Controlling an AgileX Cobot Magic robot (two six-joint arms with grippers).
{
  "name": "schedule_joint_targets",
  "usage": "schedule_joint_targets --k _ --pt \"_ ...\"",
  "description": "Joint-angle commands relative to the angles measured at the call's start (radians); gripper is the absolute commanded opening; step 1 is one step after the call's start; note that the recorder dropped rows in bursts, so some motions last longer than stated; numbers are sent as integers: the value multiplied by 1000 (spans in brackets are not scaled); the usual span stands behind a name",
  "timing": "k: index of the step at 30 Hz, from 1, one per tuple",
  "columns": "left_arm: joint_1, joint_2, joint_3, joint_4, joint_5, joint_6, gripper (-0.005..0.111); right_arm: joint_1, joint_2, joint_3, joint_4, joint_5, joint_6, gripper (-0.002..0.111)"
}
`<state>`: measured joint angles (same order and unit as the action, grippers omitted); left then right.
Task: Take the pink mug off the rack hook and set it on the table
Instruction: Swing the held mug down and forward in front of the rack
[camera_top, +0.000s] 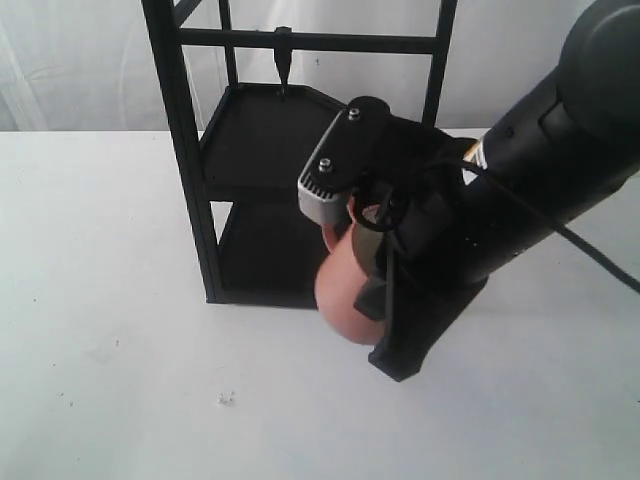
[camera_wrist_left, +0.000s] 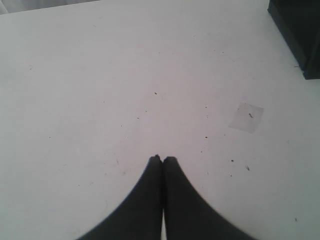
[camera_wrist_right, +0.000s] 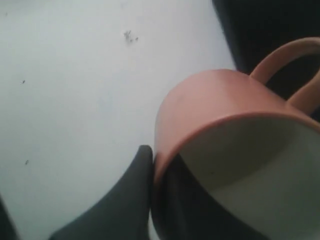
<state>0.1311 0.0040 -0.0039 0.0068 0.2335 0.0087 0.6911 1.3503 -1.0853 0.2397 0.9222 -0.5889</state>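
Note:
The pink mug (camera_top: 345, 295) hangs in my right gripper (camera_top: 375, 270), in front of the rack (camera_top: 190, 170) and well above the white table (camera_top: 120, 330). In the right wrist view the mug (camera_wrist_right: 210, 100) shows its cream inside and loop handle, and my right gripper (camera_wrist_right: 156, 162) is shut on its rim, one finger outside the wall and one inside. The hook (camera_top: 283, 62) on the rack's top crossbar is bare. My left gripper (camera_wrist_left: 163, 160) is shut on nothing, well above the table (camera_wrist_left: 100, 75); it does not show in the exterior view.
The rack's two black shelves (camera_top: 265, 130) sit behind the mug. A corner of the rack base (camera_wrist_left: 300, 35) shows in the left wrist view. A small speck of debris (camera_top: 225, 399) lies on the table in front of the rack.

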Motion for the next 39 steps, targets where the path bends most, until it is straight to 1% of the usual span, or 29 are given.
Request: schedule_joint_targets --k 1,6,10,15,21,24,25,27,30,35,37,39 --pt "-5 -4 4 -1 -1 -9 0 7 22 -52 -2 299 128 0" --pt "-5 -4 4 -1 -1 -9 0 7 46 -57 -19 297 169 0" --pt "-5 -4 4 -1 -1 -9 0 7 82 -57 -35 186 278 0" --pt "-5 -4 4 -1 -1 -9 0 7 126 -57 -32 181 278 0" --pt "-5 -4 4 -1 -1 -9 0 7 114 -57 -23 47 278 0" --pt "-5 -4 4 -1 -1 -9 0 7 114 -57 42 -70 265 0" --pt "-5 -4 4 -1 -1 -9 0 7 116 -57 119 -124 210 0" --pt "-5 -4 4 -1 -1 -9 0 7 120 -57 235 -166 172 0" --pt "-5 -4 4 -1 -1 -9 0 7 124 -40 320 -155 172 0" --pt "-5 -4 4 -1 -1 -9 0 7 128 -40 330 70 184 0" --pt "-5 -4 4 -1 -1 -9 0 7 128 -52 320 136 243 0" --pt "-5 -4 4 -1 -1 -9 0 22 135 -107 257 184 353 0"
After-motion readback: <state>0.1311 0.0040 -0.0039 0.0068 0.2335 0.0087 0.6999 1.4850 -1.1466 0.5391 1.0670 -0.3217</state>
